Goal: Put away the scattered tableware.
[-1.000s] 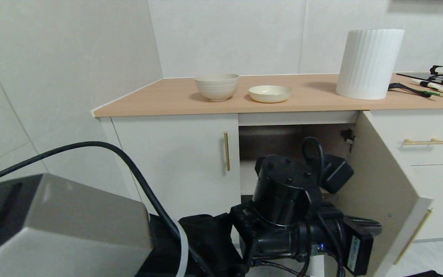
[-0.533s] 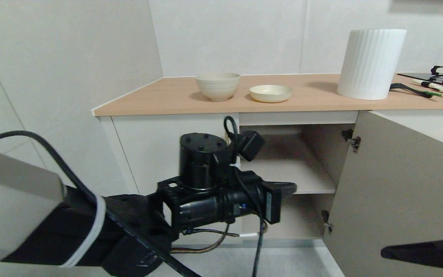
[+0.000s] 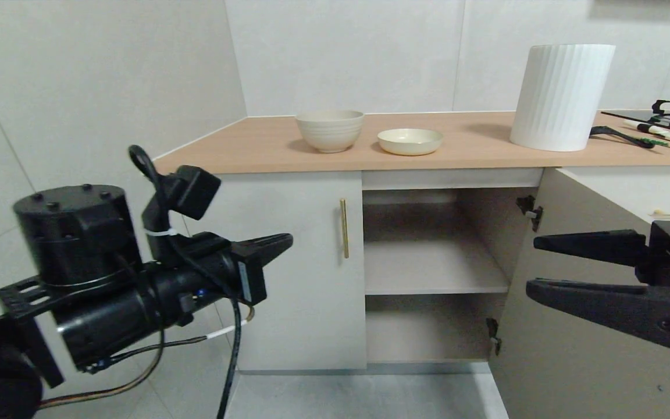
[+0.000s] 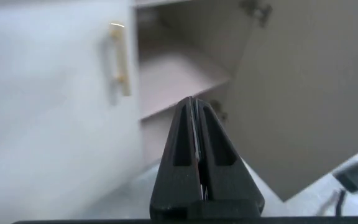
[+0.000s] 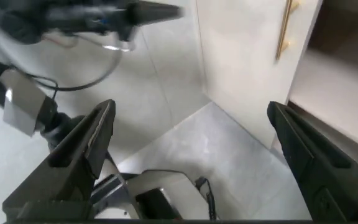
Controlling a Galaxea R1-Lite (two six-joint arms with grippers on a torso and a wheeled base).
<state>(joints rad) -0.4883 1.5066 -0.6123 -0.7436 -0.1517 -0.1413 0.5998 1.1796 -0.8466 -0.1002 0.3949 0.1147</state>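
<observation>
Tableware lies beyond both grippers, on the table at the far side.

1. Left gripper [image 3: 281, 239] [image 4: 191, 104]: fingers pressed together, holding nothing. It hangs in front of the closed cabinet door [image 3: 288, 262], level with that door's brass handle [image 3: 342, 228].
2. Right gripper [image 3: 534, 265] [image 5: 190, 112]: fingers spread wide, holding nothing. It hangs just in front of the open cabinet door [image 3: 591, 337], pointing across the opening.
3. Cabinet: the open door stands swung out on the right. Between its hinge side and the closed door's edge, the upper shelf [image 3: 428, 267] and the lower compartment [image 3: 422, 337] are exposed.
4. Table [image 3: 474, 148]: the bowl [image 3: 329, 131] stands upright above the closed door, set back from the front edge; its rim hides the interior. The shallow dish [image 3: 409, 141] sits just beside it, apart, showing a plain cream inside.
5. A white ribbed canister [image 3: 562, 96] stands well to the right, with dark utensils [image 3: 649, 131] beyond it.
</observation>
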